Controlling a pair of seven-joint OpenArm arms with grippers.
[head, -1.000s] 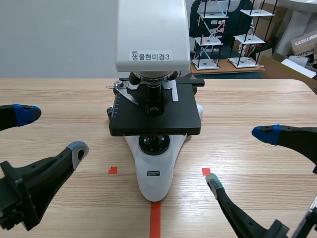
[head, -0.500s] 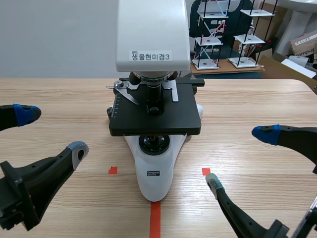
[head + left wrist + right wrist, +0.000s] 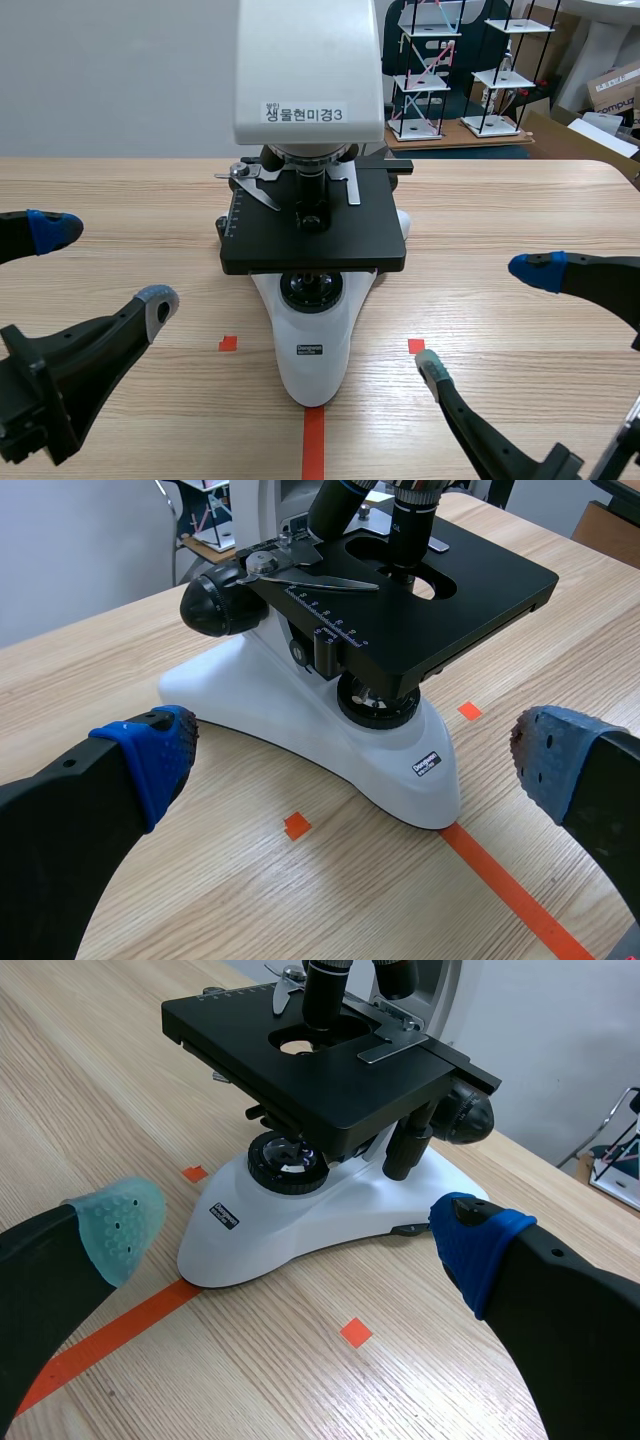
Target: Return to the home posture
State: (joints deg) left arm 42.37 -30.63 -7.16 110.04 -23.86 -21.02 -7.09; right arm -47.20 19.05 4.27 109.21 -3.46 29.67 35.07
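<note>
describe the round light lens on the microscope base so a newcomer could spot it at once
Find the white microscope in the middle of the wooden table. Beneath its black stage, the white foot carries a round black ring with a glass lens. It is the only round part facing upward on the foot, just beyond the dark label.

We face the microscope (image 3: 313, 240) head-on across the table (image 3: 520, 200); our wrist cameras view it closer, from opposite sides.

microscope (image 3: 313, 240) white, black | left tool (image 3: 105, 265) black | right tool (image 3: 482, 318) black
</note>
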